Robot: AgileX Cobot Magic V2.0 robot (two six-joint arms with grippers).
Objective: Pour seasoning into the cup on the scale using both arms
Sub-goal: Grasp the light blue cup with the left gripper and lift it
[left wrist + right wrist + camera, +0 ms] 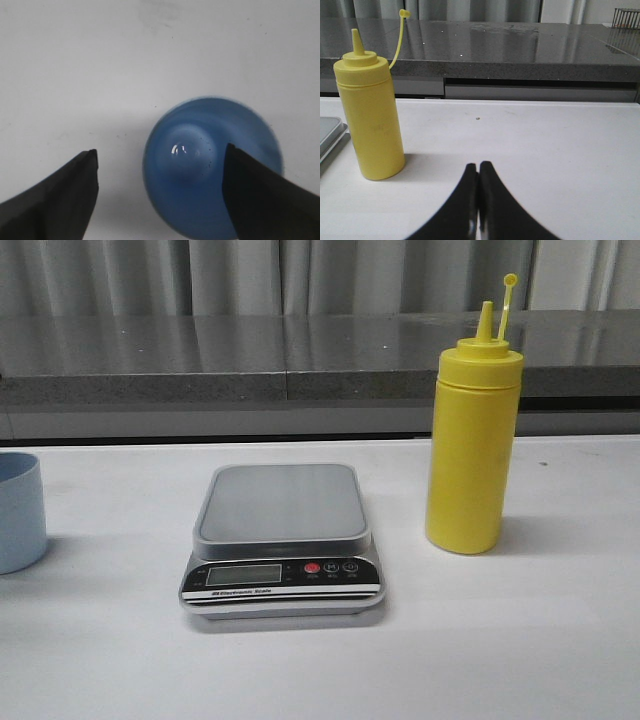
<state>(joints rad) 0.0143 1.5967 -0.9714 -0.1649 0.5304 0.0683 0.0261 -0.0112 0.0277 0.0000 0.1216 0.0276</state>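
Note:
The light blue cup [18, 510] stands on the white table at the far left edge, apart from the scale [283, 540], whose platform is bare. The yellow seasoning bottle [472, 435] stands upright to the right of the scale, cap off on its tether. Neither gripper shows in the front view. In the left wrist view my left gripper [160, 160] is open above the cup [200, 165], looking down into it; one finger overlaps the cup's rim, the other is over bare table. My right gripper [479, 167] is shut and empty, well above the table, with the bottle [370, 115] off to one side.
A dark grey stone ledge [300, 360] runs along the back behind the table, with curtains above. The scale's corner [330, 132] shows beside the bottle in the right wrist view.

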